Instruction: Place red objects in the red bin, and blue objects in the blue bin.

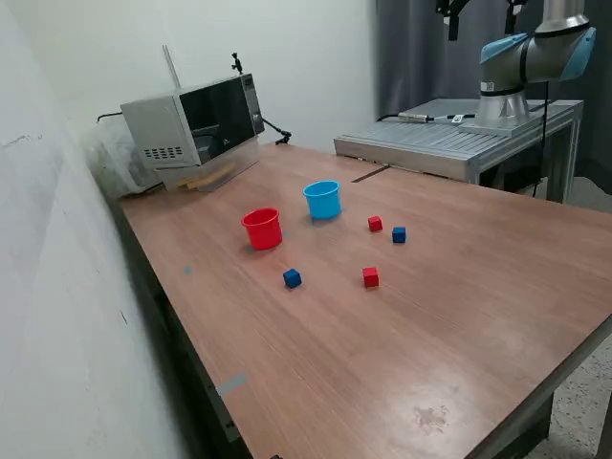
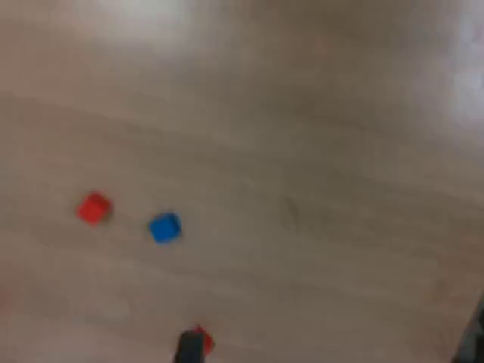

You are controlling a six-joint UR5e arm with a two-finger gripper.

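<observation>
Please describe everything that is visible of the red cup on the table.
The red cup is small, round and slightly tapered, with a thin rim; it looks like plastic. It stands upright, mouth up, on the wooden table, on the exterior view's left of the light blue cup and apart from it. No cube touches it. Its inside can be seen only in part.

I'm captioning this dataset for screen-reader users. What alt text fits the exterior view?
A wooden table holds a red cup and a light blue cup side by side, with two red cubes and two blue cubes scattered in front of them, none in a cup. A microwave sits at the table's far corner; the robot arm's base stands on a separate metal stand, its gripper partly visible at the top edge.
</observation>
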